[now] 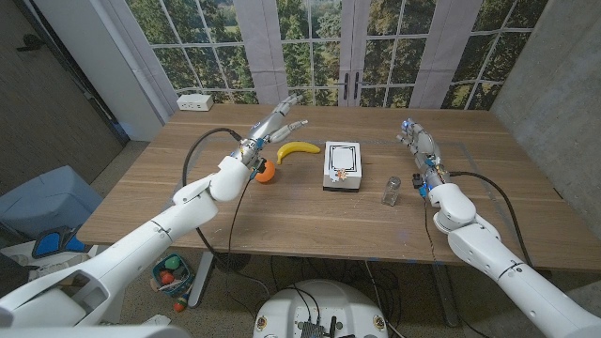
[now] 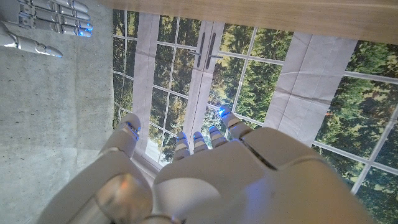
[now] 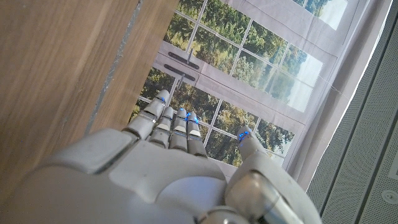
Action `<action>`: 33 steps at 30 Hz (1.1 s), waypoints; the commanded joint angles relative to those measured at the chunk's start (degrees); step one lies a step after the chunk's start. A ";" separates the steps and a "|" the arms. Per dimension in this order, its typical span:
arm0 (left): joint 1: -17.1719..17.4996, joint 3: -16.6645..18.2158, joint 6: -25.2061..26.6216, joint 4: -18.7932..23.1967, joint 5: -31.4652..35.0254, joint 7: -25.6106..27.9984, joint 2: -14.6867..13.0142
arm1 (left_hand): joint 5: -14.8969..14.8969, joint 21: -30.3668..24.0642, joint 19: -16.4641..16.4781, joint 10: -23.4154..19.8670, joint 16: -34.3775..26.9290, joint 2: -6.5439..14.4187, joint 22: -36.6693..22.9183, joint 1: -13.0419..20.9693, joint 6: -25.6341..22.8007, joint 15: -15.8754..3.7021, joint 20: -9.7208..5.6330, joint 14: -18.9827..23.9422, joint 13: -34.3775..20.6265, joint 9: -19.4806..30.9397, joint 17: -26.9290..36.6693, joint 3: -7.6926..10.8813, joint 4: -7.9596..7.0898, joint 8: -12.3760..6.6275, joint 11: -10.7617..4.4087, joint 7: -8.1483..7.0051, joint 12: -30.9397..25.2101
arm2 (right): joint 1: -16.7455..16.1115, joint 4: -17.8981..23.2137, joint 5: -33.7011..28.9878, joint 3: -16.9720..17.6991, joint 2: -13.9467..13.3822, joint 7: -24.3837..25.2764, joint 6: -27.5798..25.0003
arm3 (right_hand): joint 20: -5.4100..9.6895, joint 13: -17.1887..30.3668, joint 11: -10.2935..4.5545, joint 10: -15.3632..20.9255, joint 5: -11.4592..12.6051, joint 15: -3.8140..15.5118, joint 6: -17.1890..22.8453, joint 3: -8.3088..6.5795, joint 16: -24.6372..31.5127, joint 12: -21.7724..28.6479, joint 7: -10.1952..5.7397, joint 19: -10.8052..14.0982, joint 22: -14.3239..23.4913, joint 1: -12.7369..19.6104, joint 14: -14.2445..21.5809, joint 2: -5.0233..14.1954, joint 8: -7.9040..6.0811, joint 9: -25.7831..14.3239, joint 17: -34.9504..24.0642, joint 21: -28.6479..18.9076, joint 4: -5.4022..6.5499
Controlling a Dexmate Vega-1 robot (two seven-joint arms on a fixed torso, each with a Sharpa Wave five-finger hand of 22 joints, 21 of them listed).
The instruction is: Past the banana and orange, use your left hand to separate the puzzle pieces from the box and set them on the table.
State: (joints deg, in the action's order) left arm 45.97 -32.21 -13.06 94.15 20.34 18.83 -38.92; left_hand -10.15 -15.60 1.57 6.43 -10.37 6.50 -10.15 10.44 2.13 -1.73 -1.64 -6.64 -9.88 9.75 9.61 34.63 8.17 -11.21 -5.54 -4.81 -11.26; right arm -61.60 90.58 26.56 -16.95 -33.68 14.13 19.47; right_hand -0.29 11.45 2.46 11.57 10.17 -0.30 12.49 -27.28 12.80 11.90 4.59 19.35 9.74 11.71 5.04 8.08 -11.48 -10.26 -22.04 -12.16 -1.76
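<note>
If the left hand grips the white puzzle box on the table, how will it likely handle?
The puzzle box looks like a deep cardboard box, so probably light and fairly stiff. It lies flat on the table, so it should slide rather than tip when pushed. Its sides should give the left hand enough to grip.

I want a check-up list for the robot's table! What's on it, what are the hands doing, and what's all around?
Surface: wooden table, bare wood between the things.
Job's things: white puzzle box at the middle; banana and orange to its left.
Clutter: small clear jar right of the box; white box at the far left corner.
Hands: left hand raised beyond the orange, fingers apart, holding nothing; right hand open, holding nothing.
Cables: black cable along the left arm, another along the right.
Surroundings: tall windows with trees outside.
</note>
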 commanded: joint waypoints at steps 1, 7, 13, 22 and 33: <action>-0.71 -1.20 -0.35 1.61 4.20 -0.08 -1.20 | 0.17 0.11 0.08 -0.20 0.16 -0.02 -0.16 0.81 -0.21 -2.68 -1.50 -0.09 -0.15 0.18 0.04 0.07 0.48 0.22 0.09 -0.48 -0.20 | -1.07 0.87 -1.02 0.54 0.15 1.65 0.34 | 0.17 -0.05 -0.25 0.65 0.01 0.26 0.64 -0.24 0.30 0.20 0.02 0.53 0.28 0.65 0.45 0.82 -0.15 -0.15 -0.11 -0.03 -0.46; -1.10 -1.36 -0.37 2.54 6.73 -0.29 -2.16 | 0.21 0.23 0.13 -0.13 0.18 -0.17 -0.16 0.92 -0.22 -2.75 -1.51 -0.12 -0.16 0.19 0.04 -0.01 0.68 0.29 -0.05 -0.62 -0.08 | -1.28 1.11 -1.52 0.57 0.51 2.31 0.42 | 0.18 -0.06 -0.28 0.76 0.03 0.14 0.71 -0.28 0.32 0.18 0.08 0.54 0.28 0.80 0.51 0.88 -0.11 -0.15 -0.03 0.02 -0.64; -0.91 -1.19 -0.49 3.90 8.07 -1.04 -3.25 | 0.23 0.40 0.05 0.04 0.22 -0.29 -0.16 1.01 -0.23 -2.78 -1.45 -0.21 -0.17 0.21 0.05 -0.09 0.83 0.34 -0.14 -0.68 0.05 | -1.49 1.05 -2.10 0.42 1.04 2.90 0.80 | 0.15 -0.06 -0.18 0.82 0.04 0.19 0.78 -0.29 0.32 0.13 0.06 0.59 0.29 0.88 0.51 0.92 -0.07 -0.16 0.03 0.06 -0.77; 0.38 -0.96 0.34 6.56 11.22 -1.58 -5.01 | 0.27 0.69 -0.06 0.02 0.33 -0.62 -0.17 1.22 -0.91 -2.84 -1.22 -0.63 -0.20 0.25 0.06 -0.22 1.14 0.13 -0.23 -1.25 0.13 | -2.40 1.64 -3.03 0.47 1.47 3.88 1.48 | 0.15 -0.07 -0.23 0.91 0.03 0.28 0.92 -0.27 0.33 0.08 0.12 0.61 0.29 0.96 0.52 0.97 -0.03 -0.16 0.11 0.13 -0.92; 1.40 -1.09 1.89 9.03 15.23 -1.84 -6.02 | 0.28 1.03 -0.06 0.70 0.47 -1.56 -0.19 1.81 -0.52 -2.81 -1.34 -1.38 -0.27 0.33 0.10 -0.41 1.80 0.22 -0.48 -2.07 0.44 | -4.60 3.37 -3.83 1.18 1.56 5.40 1.91 | 0.15 -0.06 -0.17 0.98 0.02 0.18 0.94 -0.20 0.36 0.01 0.12 0.66 0.30 0.98 0.53 1.01 0.08 -0.17 0.18 0.19 -1.04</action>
State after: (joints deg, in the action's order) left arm 46.44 -33.27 -12.45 100.80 31.76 17.31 -43.75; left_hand -10.14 -14.70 1.57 6.68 -9.93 5.27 -10.15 11.67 1.55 -2.05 -1.64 -7.38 -10.01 9.74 9.62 34.23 9.53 -11.02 -5.74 -6.28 -11.01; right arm -64.47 92.63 23.64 -16.30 -32.37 18.10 20.86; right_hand -0.10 11.19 2.35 12.08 10.18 -0.31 12.99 -27.53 12.80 11.90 4.70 19.54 9.74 12.09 5.03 8.46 -11.48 -10.26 -21.78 -12.16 -2.45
